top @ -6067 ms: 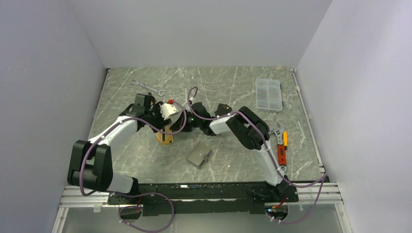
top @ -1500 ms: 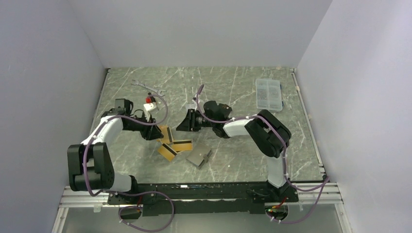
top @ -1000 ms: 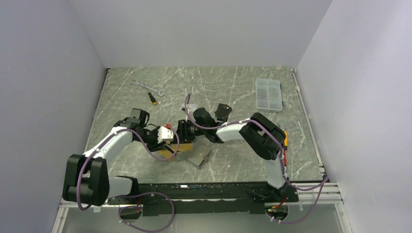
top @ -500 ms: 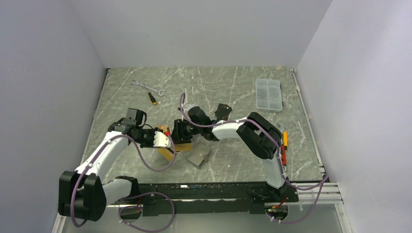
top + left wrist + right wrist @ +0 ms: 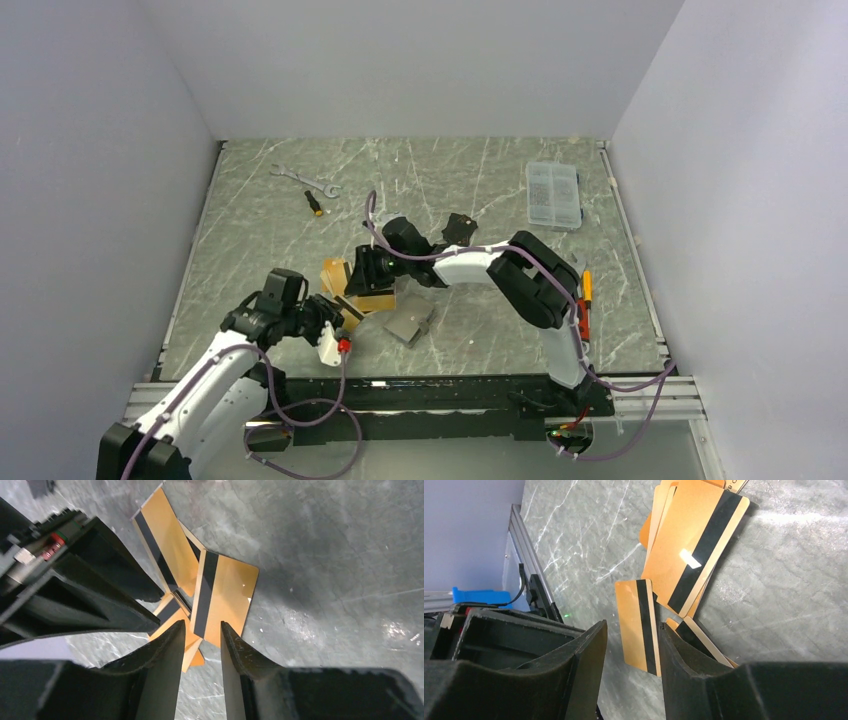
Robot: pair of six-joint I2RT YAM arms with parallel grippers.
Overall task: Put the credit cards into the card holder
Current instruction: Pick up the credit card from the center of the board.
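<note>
Several gold-orange credit cards (image 5: 345, 293) with black stripes lie fanned and overlapping on the marble table. In the left wrist view the credit cards (image 5: 225, 597) lie just past my fingertips. The grey card holder (image 5: 408, 322) lies shut to their right, apart from both grippers. My left gripper (image 5: 328, 312) hovers at the near side of the fan; the left gripper (image 5: 202, 630) is open, nothing between its fingers. My right gripper (image 5: 362, 272) is low over the fan's far side. The right gripper (image 5: 633, 625) is open over one flat card (image 5: 636, 622), not holding it.
A black folded pouch (image 5: 458, 228) lies behind the right arm. A clear compartment box (image 5: 553, 195) sits back right. A wrench (image 5: 305, 180) and small screwdriver (image 5: 314, 203) lie back left. More tools (image 5: 580, 300) lie at the right edge.
My left arm has pulled back toward the near table edge, its gripper now at the near side of the cards. The right gripper has crept slightly toward the near edge over the cards.
</note>
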